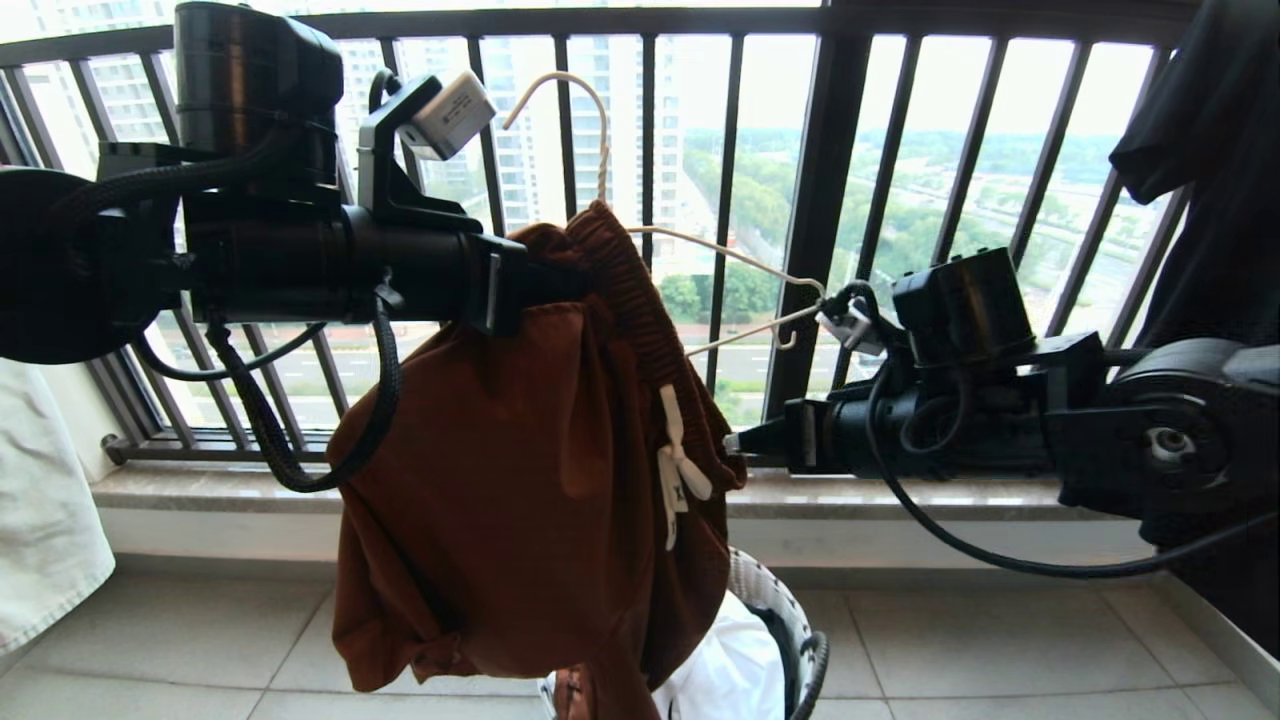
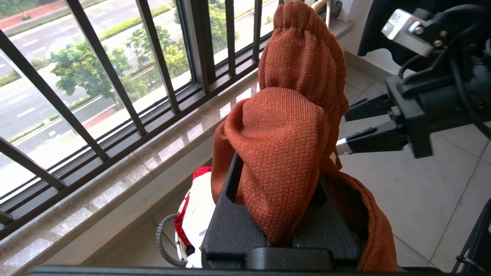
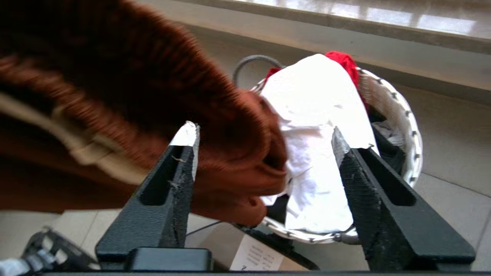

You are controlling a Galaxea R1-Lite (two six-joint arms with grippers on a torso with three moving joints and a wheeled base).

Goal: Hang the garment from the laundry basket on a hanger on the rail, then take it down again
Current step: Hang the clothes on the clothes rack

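The left gripper [image 2: 282, 214] is clamped on the garment's [image 1: 520, 480] waistband at centre frame in the head view; the right gripper [image 3: 264, 153], fingers apart, sits just right of the fabric; the laundry basket [image 1: 800, 640] stands below.

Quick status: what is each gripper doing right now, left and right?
Left gripper: shut on the shorts, gripping the waistband fabric.
Right gripper: open, holding nothing, fingers beside the shorts above the laundry basket.

Garment [image 1: 520, 470] between grippers, over basket [image 1: 800, 640]
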